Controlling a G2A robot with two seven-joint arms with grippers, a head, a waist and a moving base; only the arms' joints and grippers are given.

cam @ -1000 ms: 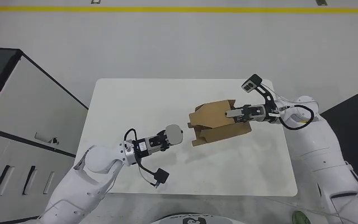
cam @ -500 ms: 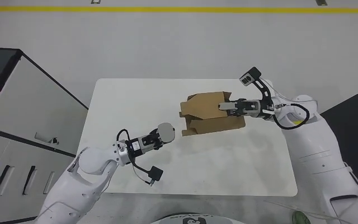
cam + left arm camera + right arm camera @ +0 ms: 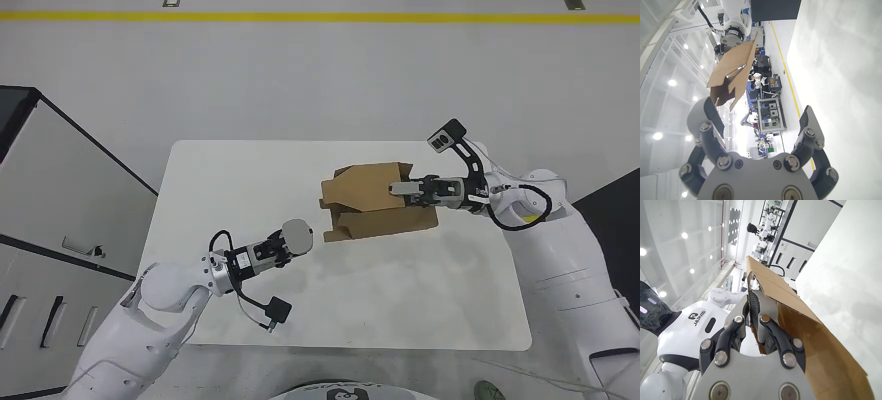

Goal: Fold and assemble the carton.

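A brown cardboard carton (image 3: 375, 200), partly opened with loose flaps at its left end, sits over the middle right of the white table (image 3: 220, 180). My right gripper (image 3: 405, 188) is shut on the carton's upper wall; in the right wrist view the carton edge (image 3: 770, 285) is pinched between the gripper's (image 3: 749, 306) two pads. My left gripper (image 3: 297, 235) is a short way to the carton's lower left, apart from it. In the left wrist view that gripper (image 3: 759, 113) stands open with nothing between its fingers, and the carton (image 3: 732, 72) hangs farther off.
A grey cabinet (image 3: 45, 190) stands left of the table. A yellow floor line (image 3: 320, 16) runs beyond the far edge. The table's left half and front strip are bare white surface.
Over the last second the right gripper carried the carton left and slightly toward the far edge. The left gripper drew back to the left. Little has moved in the last half second.
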